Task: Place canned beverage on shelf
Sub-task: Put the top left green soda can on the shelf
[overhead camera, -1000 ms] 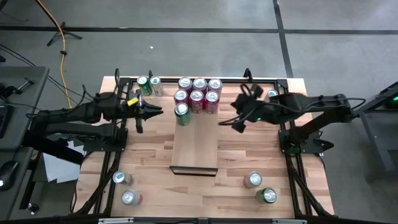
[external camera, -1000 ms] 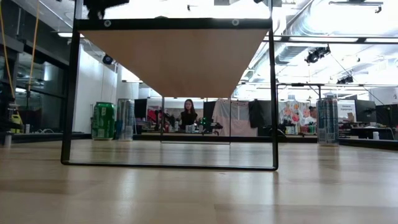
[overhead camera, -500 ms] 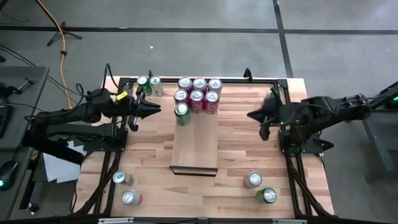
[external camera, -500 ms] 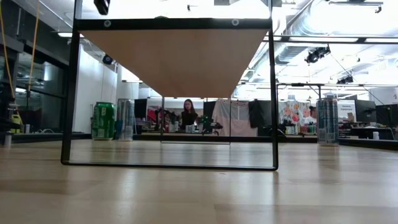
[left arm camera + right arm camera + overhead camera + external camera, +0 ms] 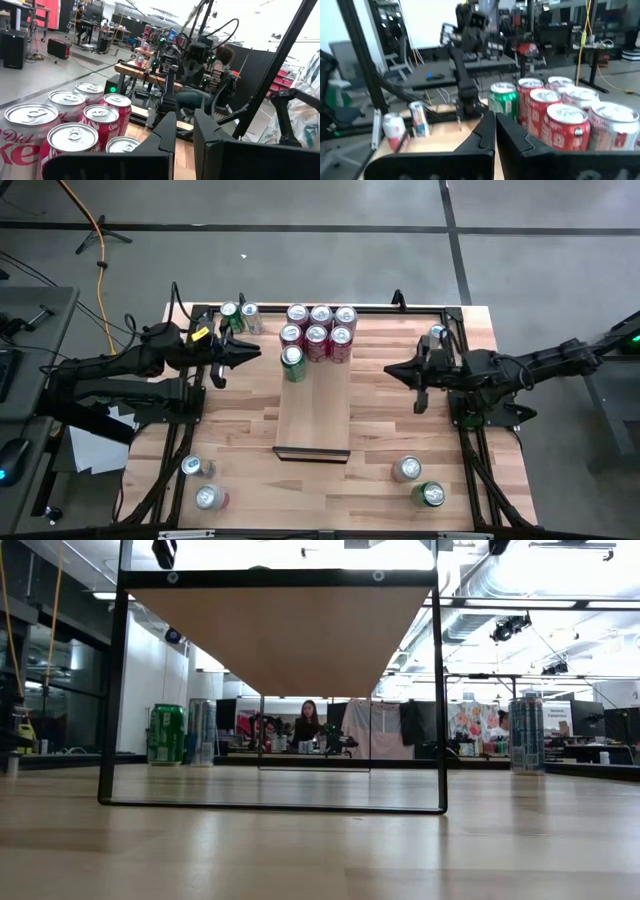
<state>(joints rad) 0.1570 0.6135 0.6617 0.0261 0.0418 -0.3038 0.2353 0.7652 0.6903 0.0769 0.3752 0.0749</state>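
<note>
In the centre of the high view, the shelf (image 5: 314, 408) runs as a long pale board from the upper middle of the table (image 5: 240, 415) down to a dark lip near the lower middle. At its upper end stands a cluster of red cans (image 5: 319, 330), two rows of three, and a green can (image 5: 293, 363) stands on the board just below the cluster's left side.

To the left of that cluster hovers the left gripper (image 5: 250, 354), pointing right toward the cans; in its wrist view its fingers (image 5: 166, 131) stand slightly apart with a narrow gap, holding nothing. To the right of the shelf, at about the same height in the frame, the right gripper (image 5: 392, 370) points left; its wrist view shows the fingers (image 5: 485, 131) nearly pressed together, empty.

Two cans (image 5: 240, 317) sit at the upper left corner of the table, two more (image 5: 203, 483) at the lower left, and a silver can (image 5: 406, 469) with another green can (image 5: 431, 495) at the lower right.

In the low view, a person (image 5: 307, 726) sits in the room beyond the table.
</note>
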